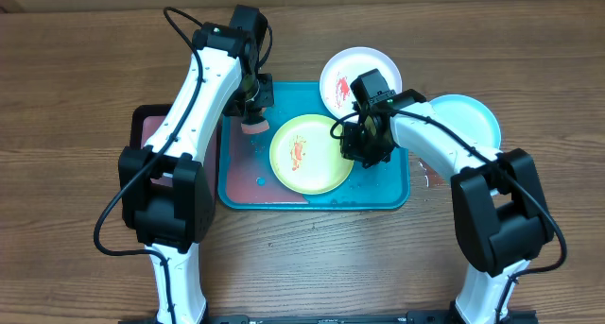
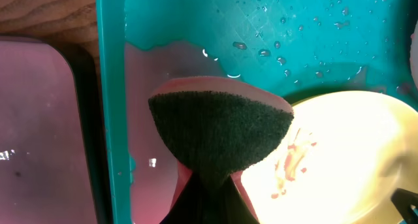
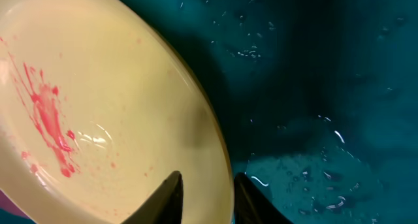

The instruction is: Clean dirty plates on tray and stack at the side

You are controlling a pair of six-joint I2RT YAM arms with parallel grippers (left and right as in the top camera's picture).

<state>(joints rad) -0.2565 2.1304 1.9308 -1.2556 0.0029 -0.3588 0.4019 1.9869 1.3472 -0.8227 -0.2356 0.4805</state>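
Observation:
The lime green plate [image 1: 302, 154] with a red-orange smear lies in the turquoise tray [image 1: 392, 196]. My right gripper [image 1: 364, 140] is closing on its right rim, one finger over the plate [image 3: 98, 106] and one outside it [image 3: 208, 198]. My left gripper [image 1: 253, 114] is shut on a pink sponge with a dark scouring face [image 2: 222, 129], held over the tray's far left part [image 2: 111, 87], just left of the green plate [image 2: 346, 145]. The white plate [image 1: 354, 69], smeared red, sits at the tray's far right corner. The light blue plate [image 1: 468, 116] lies on the table right of the tray.
A smaller black-rimmed pinkish tray [image 1: 142, 126] lies left of the turquoise one and shows in the left wrist view [image 2: 32, 119]. Pinkish water pools in the tray's near left part [image 1: 284, 196]. Water drops dot the tray floor [image 3: 326, 87].

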